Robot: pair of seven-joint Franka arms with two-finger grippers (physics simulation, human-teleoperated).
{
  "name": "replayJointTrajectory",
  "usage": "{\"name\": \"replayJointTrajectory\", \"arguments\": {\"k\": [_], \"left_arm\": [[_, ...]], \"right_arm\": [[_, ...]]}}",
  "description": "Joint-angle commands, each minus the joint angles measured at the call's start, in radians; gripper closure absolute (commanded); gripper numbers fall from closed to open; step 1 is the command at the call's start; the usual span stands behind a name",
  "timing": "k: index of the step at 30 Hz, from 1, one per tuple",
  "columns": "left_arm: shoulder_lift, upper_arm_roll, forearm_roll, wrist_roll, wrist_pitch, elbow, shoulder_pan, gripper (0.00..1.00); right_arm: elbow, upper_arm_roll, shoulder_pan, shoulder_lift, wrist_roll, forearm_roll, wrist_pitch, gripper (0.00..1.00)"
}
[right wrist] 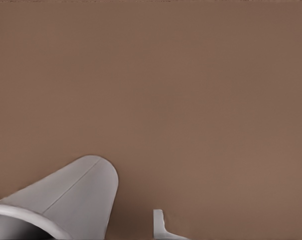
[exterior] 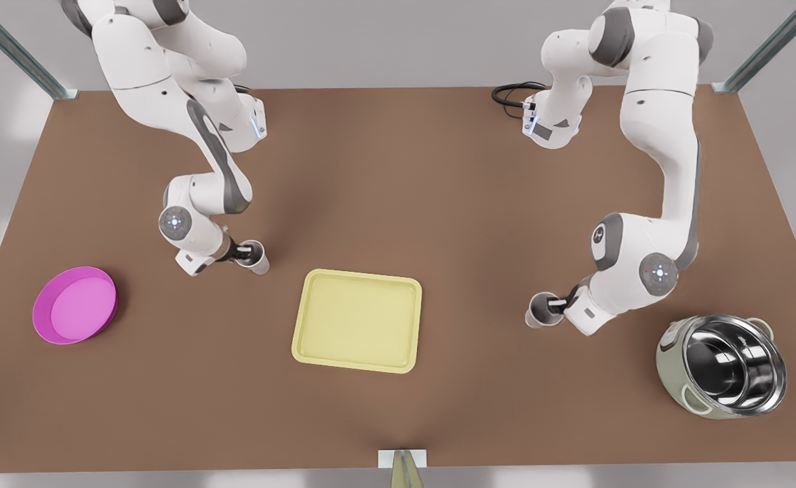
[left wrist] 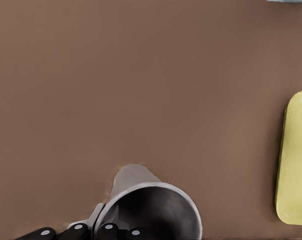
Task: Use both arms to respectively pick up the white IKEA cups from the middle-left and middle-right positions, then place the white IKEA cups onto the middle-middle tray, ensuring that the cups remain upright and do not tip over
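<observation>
Bare pale grey walls stand behind a plain brown worktop (exterior: 398, 190). A slanted metal frame post (exterior: 11, 47) rises at the far corner on the front view's left. Near that edge lies a round magenta dish (exterior: 76, 305).

Next comes the left arm (exterior: 201, 156), bent down from the far edge. Its left pincer (exterior: 247, 253) is clenched on the rim of the first white cup (exterior: 258, 261), one finger inside and one outside. In the left wrist view the black fingers (left wrist: 76, 231) straddle the wall of this cup (left wrist: 141, 185). The cup's mouth faces up, and the pale yellow tray (left wrist: 295, 160) lies off to one side, apart from it. I cannot tell whether the cup's base touches the worktop.

In the middle sits the tray (exterior: 357, 318), flat and holding nothing. A small white bracket (exterior: 401, 459) sits at the near edge of the worktop.

Farther toward the front view's right, a black cable (exterior: 510, 91) coils by the far edge. The right arm (exterior: 662, 135) reaches down, and its right pincer (exterior: 552, 306) is still open around the rim of the second white cup (exterior: 537, 315), well apart from the tray. The right wrist view shows the tapered side of that cup (right wrist: 76, 195) over bare brown surface.

Just beyond the right arm's wrist stands a steel pot (exterior: 723, 366), tilted so that its shiny inside shows. A second frame post (exterior: 771, 44) rises at the far corner.
</observation>
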Motion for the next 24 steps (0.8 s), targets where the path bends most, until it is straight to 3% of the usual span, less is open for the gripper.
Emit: {"name": "replayJointTrajectory", "arguments": {"k": [1, 6, 8, 11, 16, 24], "left_arm": [[0.022, -0.028, -0.016, -0.569, -0.042, 0.028, -0.054, 0.79], [0.194, -0.036, -0.008, -0.819, 0.001, 0.248, -0.241, 0.79], [0.232, -0.036, 0.001, -0.954, 0.109, 0.268, -0.295, 0.79], [0.289, -0.03, 0.004, -1.014, 0.189, 0.314, -0.353, 0.79], [0.341, -0.027, 0.009, -1.055, 0.215, 0.347, -0.399, 0.79], [0.403, -0.027, 0.009, -1.057, 0.34, 0.345, -0.437, 0.79]], "right_arm": [[0.011, 0.001, 0.003, 0.006, 0.004, -0.008, 0.005, 0.79], [0.097, 0.002, 0.005, 0.018, 0.004, -0.008, -0.064, 0.79], [0.189, 0.007, 0.006, 0.039, 0.004, -0.008, -0.095, 0.79], [0.431, 0.068, 0.012, 0.197, 0.004, 0.141, -0.103, 0.79], [0.741, 0.071, 0.112, 0.41, 0.09, 0.19, -0.101, 0.79], [0.764, 0.07, 0.178, 0.466, 0.088, 0.182, -0.094, 0.79]]}}
